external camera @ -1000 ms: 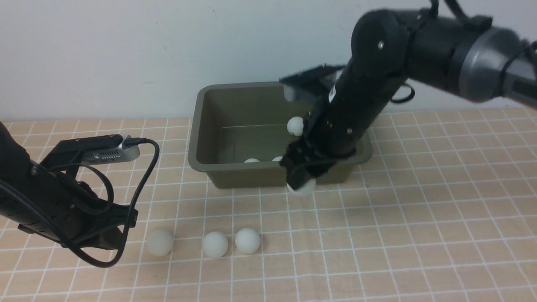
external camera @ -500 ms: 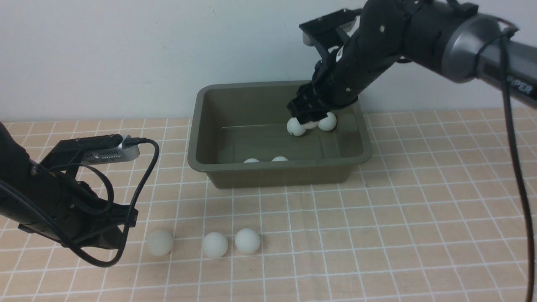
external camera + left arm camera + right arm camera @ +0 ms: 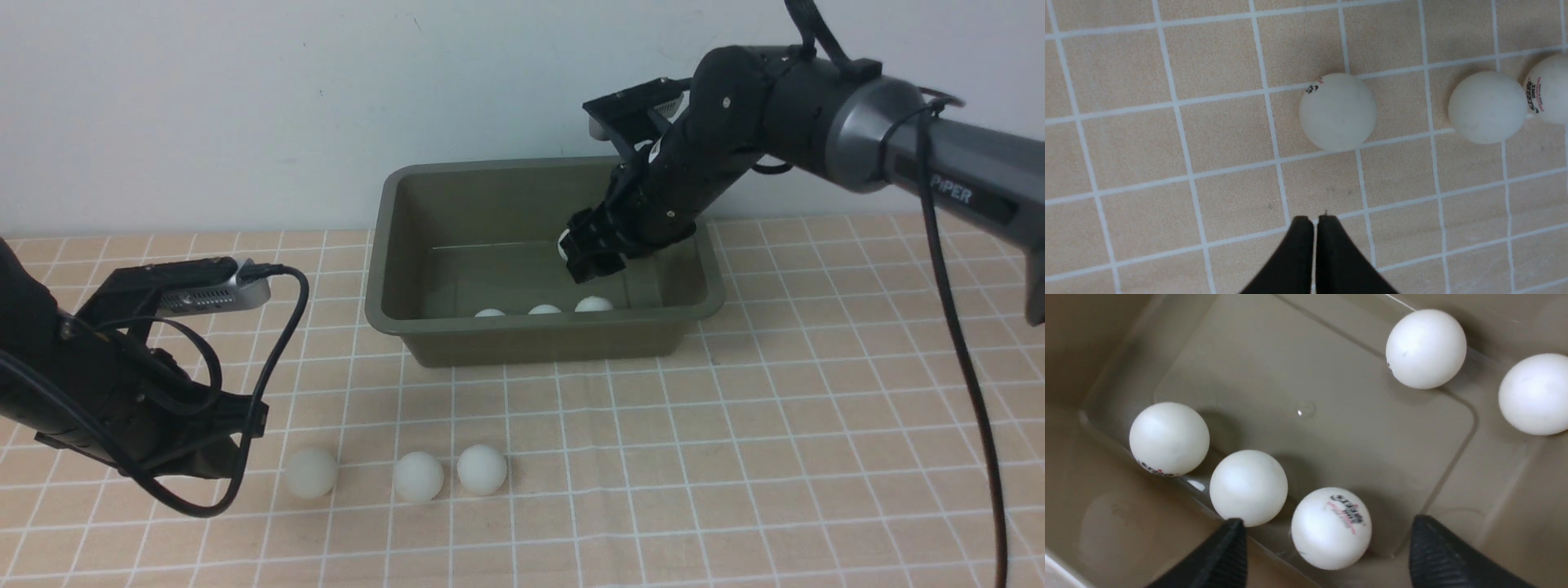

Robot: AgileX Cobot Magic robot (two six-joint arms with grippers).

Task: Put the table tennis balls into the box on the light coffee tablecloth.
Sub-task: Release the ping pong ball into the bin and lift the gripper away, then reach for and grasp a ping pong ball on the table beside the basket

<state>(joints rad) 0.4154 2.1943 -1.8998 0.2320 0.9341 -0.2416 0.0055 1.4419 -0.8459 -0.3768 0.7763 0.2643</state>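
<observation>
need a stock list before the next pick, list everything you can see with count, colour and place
balls in the box: five, white, on its floor, for example this ball
balls on the cloth: three, white, in front of the box; one apart, two close together
box: one, olive-grey, on the far part of the cloth
cloth: one, peach-beige with white grid lines, under box and balls
wall: one, pale, behind the cloth
left arm with left gripper: one, black, over the cloth at left, jaws shut
right arm with right gripper: one, black and grey, over the box, jaws open, nothing held
</observation>
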